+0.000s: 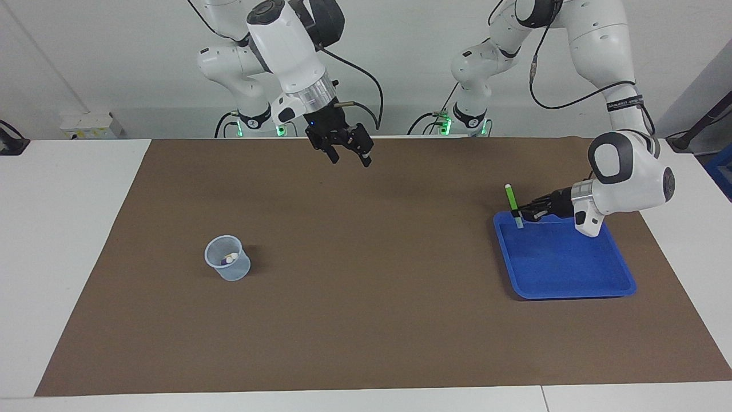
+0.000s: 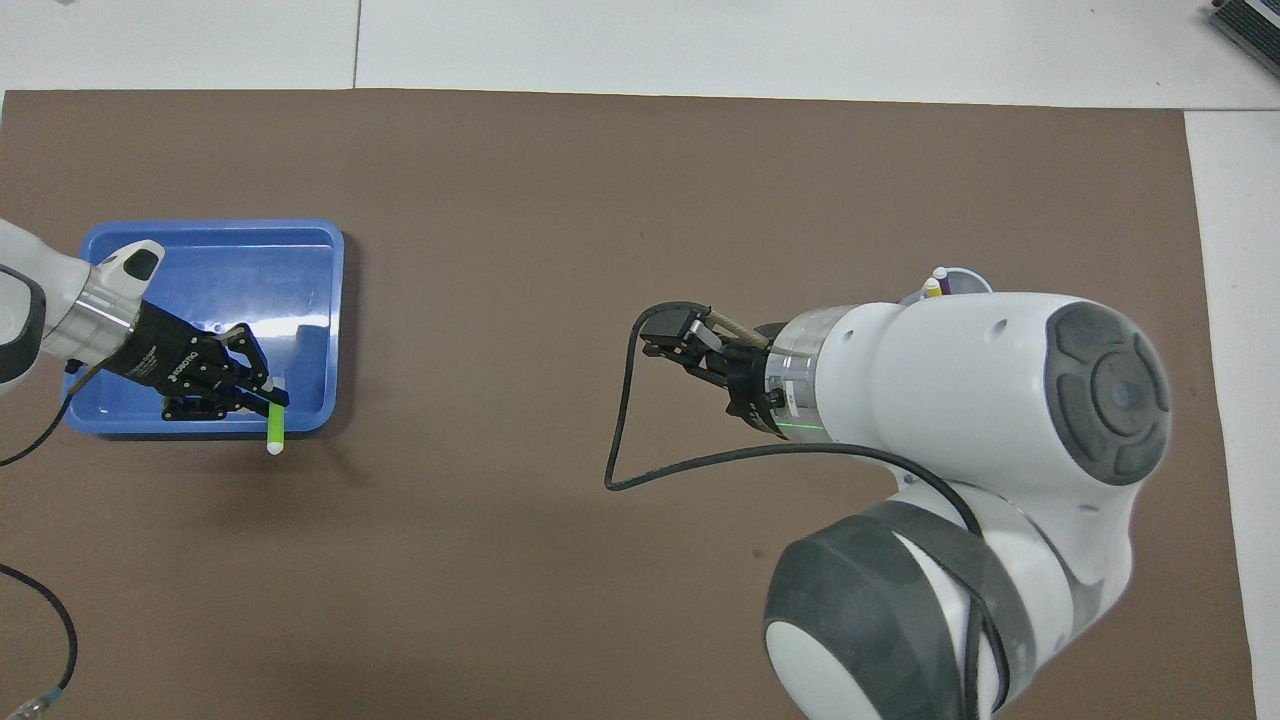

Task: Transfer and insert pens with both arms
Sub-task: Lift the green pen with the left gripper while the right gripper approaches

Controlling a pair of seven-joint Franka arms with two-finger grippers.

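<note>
Green pen [image 1: 512, 201], pinched near its lower end between the closed fingers of the left gripper [image 1: 521, 215], held at a slant in the air over the corner of the blue tray [image 1: 572, 289] nearest the robots. Pale end pointing down, just above the tray's rim in the facing view; contact with the rim hard to judge from either angle, probably none. In the overhead view, green pen [image 2: 274, 424] sticking out past the tray's edge [image 2: 335, 300], held by the left gripper [image 2: 262, 395], with the wrist covering part of the tray floor.

Toward the right arm's end of the table, on the brown mat [image 1: 366, 320], a small clear cup [image 1: 228, 265] holding two more pens. Only pale tips and a hint of purple showing at the cup's mouth in the facing view. In the overhead view, cup [image 2: 960, 277] almost wholly hidden under the right arm's white body, with just a sliver of rim, a yellow pen [image 2: 932, 288] tip and a purple pen [image 2: 941, 273] tip peeking out.

Right gripper [image 1: 347, 154] raised over the middle of the bare mat, fingers spread apart, holding nothing. In the overhead view, right gripper [image 2: 668, 345] partly masked by its own wrist and cable loop.
</note>
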